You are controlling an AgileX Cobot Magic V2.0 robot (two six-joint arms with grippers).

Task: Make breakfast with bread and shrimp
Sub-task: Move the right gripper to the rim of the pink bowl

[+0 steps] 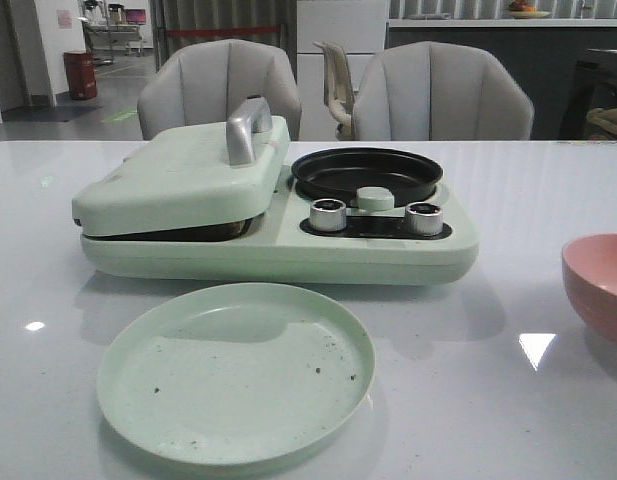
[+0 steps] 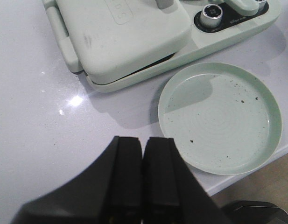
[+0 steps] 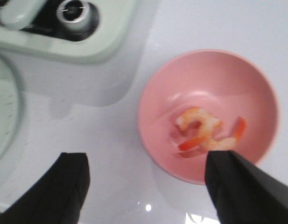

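I see my left claw (image 2: 143, 177) clenched, probably on something thin, above the worktop (image 2: 36, 121) near the green plate (image 2: 220, 116). My right claw (image 3: 148, 186) hangs released over the pink bowl (image 3: 207, 74) holding the shrimp (image 3: 207, 133).

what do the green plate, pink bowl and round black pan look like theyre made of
Green plate: probably matte plastic or melamine, an even pastel tone with soft reflections. Pink bowl, holding the shrimp: likely the same, smooth and semi-matte. Black pan: looks like coated nonstick metal, dark with a dull sheen, though the coating is a guess.
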